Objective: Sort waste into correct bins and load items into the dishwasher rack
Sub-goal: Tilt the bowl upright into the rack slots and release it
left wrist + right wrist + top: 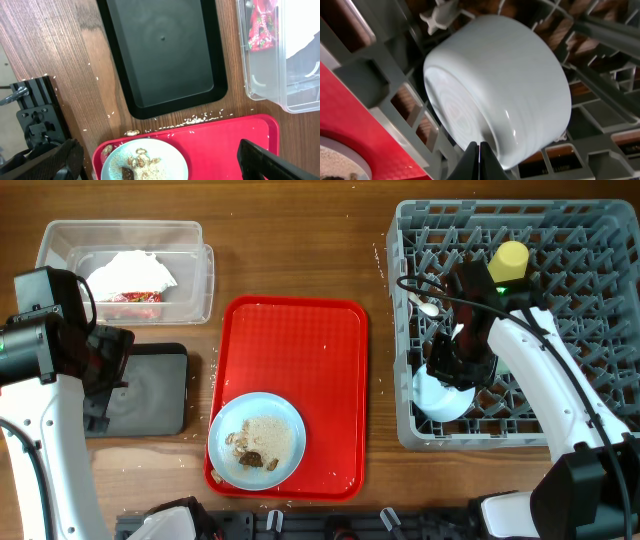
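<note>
My right gripper [479, 150] is down inside the grey rack [600, 300], its fingers pressed flat together. Their tips sit right at the lower edge of a pale bowl [500, 85], which lies tipped on its side among the pegs near the rack's front left corner. I cannot tell whether they actually touch it. A yellow cup [510, 260] stands further back in the rack, and a white plastic utensil [428, 307] lies near the left wall.

My left gripper [159, 150] hangs wide open and holds nothing. It is above the black tray [165, 55]. Loose rice grains [195, 120] are scattered along the gap between the black tray and the red tray.

A pale blue plate [285, 415] sits at the red tray's near left corner, carrying rice and brown bits [262, 442]. The clear tub [190, 280] behind the black tray holds a crumpled napkin [130, 272] and red-and-white wrappers [260, 30]. Their print is too small to read.
</note>
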`<state>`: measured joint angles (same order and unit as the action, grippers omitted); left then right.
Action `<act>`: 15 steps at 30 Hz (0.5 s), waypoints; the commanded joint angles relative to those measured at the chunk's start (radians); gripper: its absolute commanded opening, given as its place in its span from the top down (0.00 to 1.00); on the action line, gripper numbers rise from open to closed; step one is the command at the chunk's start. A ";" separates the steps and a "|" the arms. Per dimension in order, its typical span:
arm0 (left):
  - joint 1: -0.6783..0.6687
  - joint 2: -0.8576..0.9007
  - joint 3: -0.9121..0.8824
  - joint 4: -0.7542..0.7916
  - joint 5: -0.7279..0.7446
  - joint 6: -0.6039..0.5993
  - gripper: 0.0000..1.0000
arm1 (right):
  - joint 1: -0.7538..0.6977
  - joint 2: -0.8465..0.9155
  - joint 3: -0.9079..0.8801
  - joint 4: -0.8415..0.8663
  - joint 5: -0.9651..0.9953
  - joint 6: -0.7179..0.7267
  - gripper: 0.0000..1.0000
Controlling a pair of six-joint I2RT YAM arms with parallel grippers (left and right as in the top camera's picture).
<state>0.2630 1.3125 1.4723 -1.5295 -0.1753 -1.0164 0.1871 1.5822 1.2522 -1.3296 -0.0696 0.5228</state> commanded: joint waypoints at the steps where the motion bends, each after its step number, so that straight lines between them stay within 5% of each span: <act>1: 0.004 -0.005 -0.003 -0.001 -0.017 -0.016 0.00 | 0.006 0.006 -0.005 0.017 0.028 0.016 0.96; 15: 0.004 -0.005 -0.003 -0.001 -0.017 -0.016 0.00 | 0.006 0.018 -0.018 0.005 0.079 0.066 0.96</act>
<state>0.2630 1.3125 1.4723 -1.5291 -0.1753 -1.0164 0.1871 1.5867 1.2503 -1.3136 -0.0593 0.5381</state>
